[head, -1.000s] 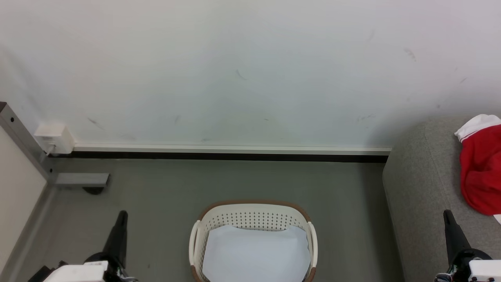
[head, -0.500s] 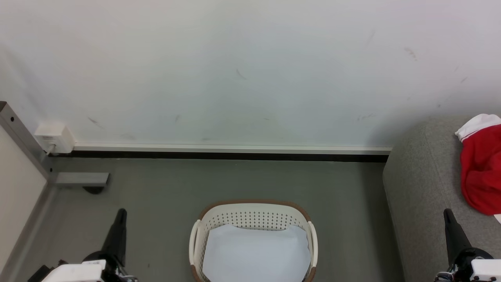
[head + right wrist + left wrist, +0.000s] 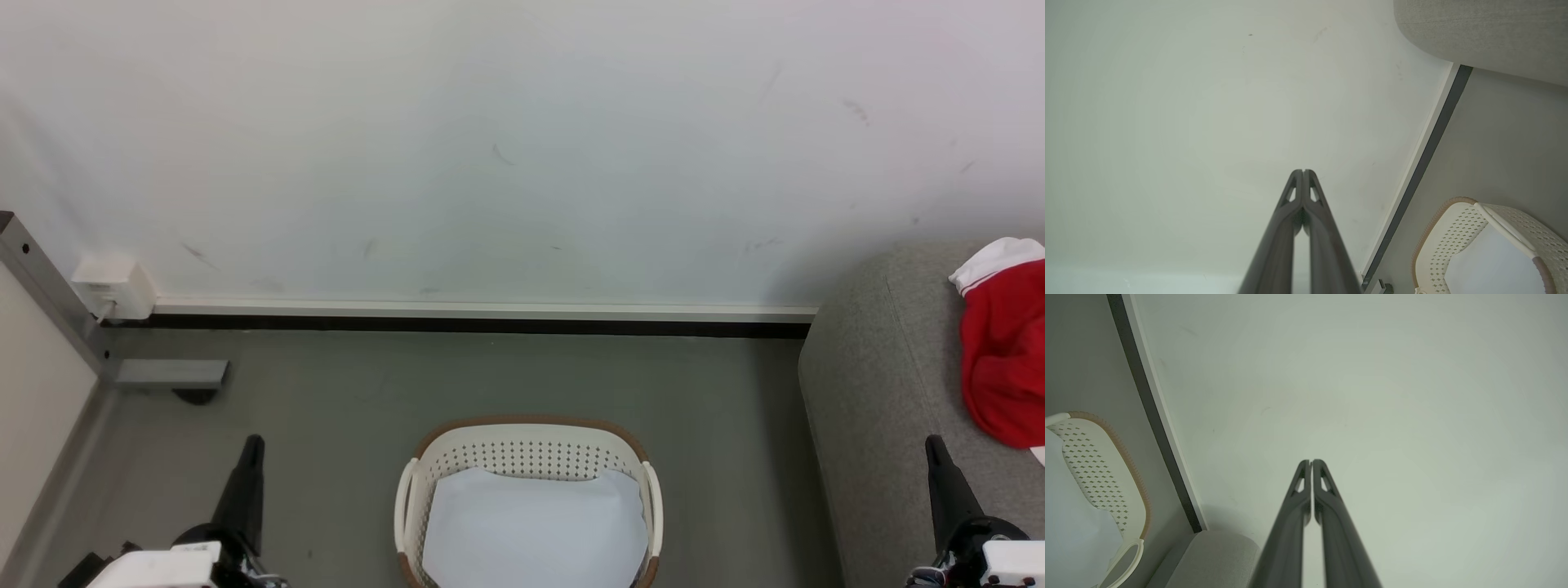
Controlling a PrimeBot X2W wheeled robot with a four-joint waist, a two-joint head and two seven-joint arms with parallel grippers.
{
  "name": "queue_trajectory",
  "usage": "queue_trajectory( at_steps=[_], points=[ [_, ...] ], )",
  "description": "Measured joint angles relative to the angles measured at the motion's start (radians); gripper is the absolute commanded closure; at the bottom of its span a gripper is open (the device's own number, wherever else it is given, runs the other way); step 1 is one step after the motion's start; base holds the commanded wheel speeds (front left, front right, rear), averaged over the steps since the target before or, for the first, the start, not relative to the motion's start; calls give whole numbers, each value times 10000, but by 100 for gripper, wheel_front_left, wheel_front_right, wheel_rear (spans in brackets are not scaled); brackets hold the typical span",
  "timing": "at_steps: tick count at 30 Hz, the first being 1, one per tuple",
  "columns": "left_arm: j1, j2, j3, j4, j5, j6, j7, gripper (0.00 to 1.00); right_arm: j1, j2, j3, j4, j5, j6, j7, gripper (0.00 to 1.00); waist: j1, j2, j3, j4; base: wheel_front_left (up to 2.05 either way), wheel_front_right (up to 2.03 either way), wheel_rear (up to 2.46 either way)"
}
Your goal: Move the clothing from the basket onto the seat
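The basket (image 3: pixel 529 452) stands on the grey floor (image 3: pixel 490 376) in the near middle of the scene, with its brown far rim turned to the white wall (image 3: pixel 522 147). Inside it lies a flat white sheet (image 3: pixel 531 531) which covers the bottom. The clothing (image 3: pixel 1004 351), bright red with a white trim at its far end, lies on the seat (image 3: pixel 873 392) at the right, well apart from the basket. The seat is grey and rounded, and its far end comes near to the wall. The left gripper (image 3: pixel 1311 462) has its two dark fingers pressed together at the tips, with nothing between them. In the head view it is at the near left, over the floor, left of the basket and apart from it, pointing toward the wall. The right gripper (image 3: pixel 1303 171) is closed in the same way and is empty. In the head view it is at the near right, in front of the grey fabric of the seat, nearer than the clothing and apart from it; whether it touches the seat I cannot tell. Along the foot of the wall runs a pale baseboard (image 3: pixel 490 312) with a dark strip under it. At the far left a small white box (image 3: pixel 114 287) sits low on the wall, just beside a grey metal post (image 3: pixel 49 298).
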Motion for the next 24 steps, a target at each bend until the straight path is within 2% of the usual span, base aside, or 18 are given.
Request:
queue_trajectory(
  at_steps=[24],
  points=[
    [-1, 0, 0, -2, 0, 0, 0, 100, 0, 0, 2, -2, 0, 0, 0, 100, 0, 0, 0, 0, 0, 0, 0]
  ],
)
